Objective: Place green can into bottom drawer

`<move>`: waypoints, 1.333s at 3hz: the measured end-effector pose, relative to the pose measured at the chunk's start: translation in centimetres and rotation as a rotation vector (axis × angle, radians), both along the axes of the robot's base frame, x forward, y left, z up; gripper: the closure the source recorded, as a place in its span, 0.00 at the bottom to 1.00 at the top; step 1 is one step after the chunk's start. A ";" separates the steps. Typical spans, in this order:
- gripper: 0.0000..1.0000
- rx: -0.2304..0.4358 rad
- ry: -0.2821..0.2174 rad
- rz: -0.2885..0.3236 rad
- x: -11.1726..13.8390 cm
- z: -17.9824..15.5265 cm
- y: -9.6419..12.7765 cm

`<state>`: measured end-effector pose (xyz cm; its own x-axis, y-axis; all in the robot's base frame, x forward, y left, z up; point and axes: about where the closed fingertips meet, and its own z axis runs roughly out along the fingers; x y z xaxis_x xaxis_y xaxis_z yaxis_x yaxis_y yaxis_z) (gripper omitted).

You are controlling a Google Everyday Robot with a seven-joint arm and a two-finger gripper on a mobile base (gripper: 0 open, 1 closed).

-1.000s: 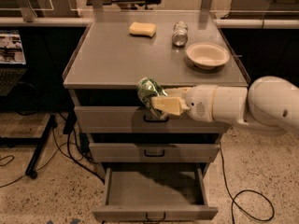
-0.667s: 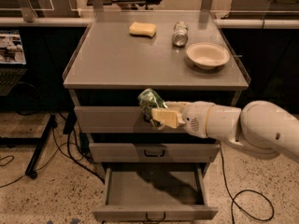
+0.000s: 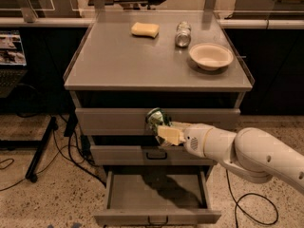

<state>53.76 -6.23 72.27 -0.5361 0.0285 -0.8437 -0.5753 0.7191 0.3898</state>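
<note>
My gripper [image 3: 164, 131] is shut on the green can [image 3: 155, 119], a small can with a mottled green-and-white label, held tilted in front of the upper drawer fronts. The white arm reaches in from the lower right. The bottom drawer [image 3: 156, 217] is pulled open below the can, its inside bare, with a small dark handle on its front. The can hangs above the drawer's back part.
On the grey cabinet top [image 3: 118, 61] lie a yellow sponge [image 3: 145, 29], a silver-grey can [image 3: 183, 33] on its side and a white bowl [image 3: 211, 56]. Cables run over the floor at left and right. A black stand leg [image 3: 40, 146] is at the left.
The arm has moved down and a little to the right with the green can, from the cabinet top's front edge to the level of the upper drawer fronts.
</note>
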 end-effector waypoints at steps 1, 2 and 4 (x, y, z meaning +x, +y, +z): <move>1.00 0.000 0.000 0.000 0.0 0.0 0.0; 1.00 -0.005 -0.001 -0.022 -0.4 -1.5 0.0; 1.00 0.003 0.128 -0.169 -1.6 -10.7 -1.9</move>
